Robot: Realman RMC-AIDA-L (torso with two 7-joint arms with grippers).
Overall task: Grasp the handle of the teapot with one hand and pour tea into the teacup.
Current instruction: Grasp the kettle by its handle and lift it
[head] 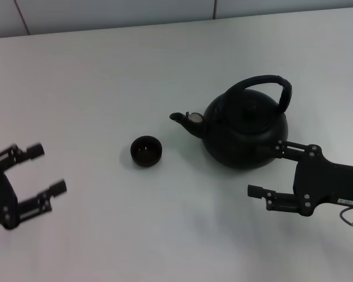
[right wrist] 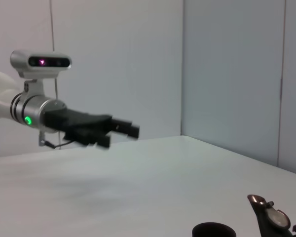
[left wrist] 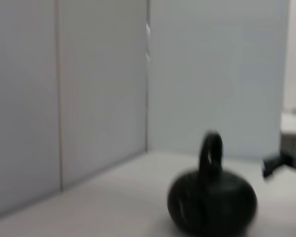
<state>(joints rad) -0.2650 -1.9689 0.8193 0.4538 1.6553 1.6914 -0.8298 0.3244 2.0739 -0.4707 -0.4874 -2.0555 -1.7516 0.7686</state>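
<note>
The black teapot (head: pixel 244 130) stands right of the table's middle, spout pointing left toward the small black teacup (head: pixel 146 150). Its arched handle (head: pixel 265 82) stands upright over the lid. My right gripper (head: pixel 265 168) hovers open at the pot's near right side, empty, with one finger close to the body. Far to the left my left gripper (head: pixel 47 169) is open and empty. The left wrist view shows the teapot (left wrist: pixel 212 202) with its handle (left wrist: pixel 211 148) edge-on. The right wrist view shows the spout (right wrist: pixel 266 217), the teacup's rim (right wrist: pixel 213 230) and the left gripper (right wrist: pixel 121 133) farther off.
The white table (head: pixel 135 70) ends at grey wall panels (head: pixel 106 12) along the back. A strip of bare tabletop separates the teacup from the teapot's spout.
</note>
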